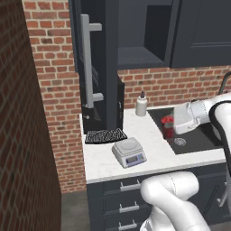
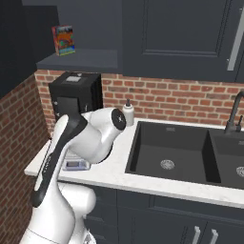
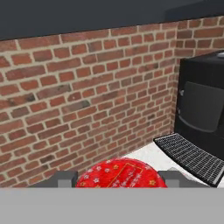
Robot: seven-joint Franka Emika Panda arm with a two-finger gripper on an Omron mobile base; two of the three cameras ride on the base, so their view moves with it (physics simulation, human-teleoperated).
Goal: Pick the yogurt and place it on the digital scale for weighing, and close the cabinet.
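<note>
The yogurt (image 1: 168,128), a small red cup, sits between the fingers of my gripper (image 1: 171,122), which is shut on it. It hangs over the left edge of the black sink (image 1: 198,140). The hand view shows its red patterned lid (image 3: 122,173) between my two fingertips (image 3: 65,178). The digital scale (image 1: 129,152), light grey with a round plate, stands on the white counter to the left of the cup, nothing on it. My arm hides most of the scale (image 2: 76,165) in the right base view. The cabinet door (image 1: 101,67) stands open, its silver bar handle (image 1: 87,61) facing me.
A black ribbed mat (image 1: 106,135) lies behind the scale. A white pump bottle (image 1: 141,105) stands by the brick wall. A black box appliance (image 2: 76,95) sits in the left corner. A colourful box (image 2: 63,40) rests on the open cabinet's shelf. A brick side wall (image 1: 22,126) is on the left.
</note>
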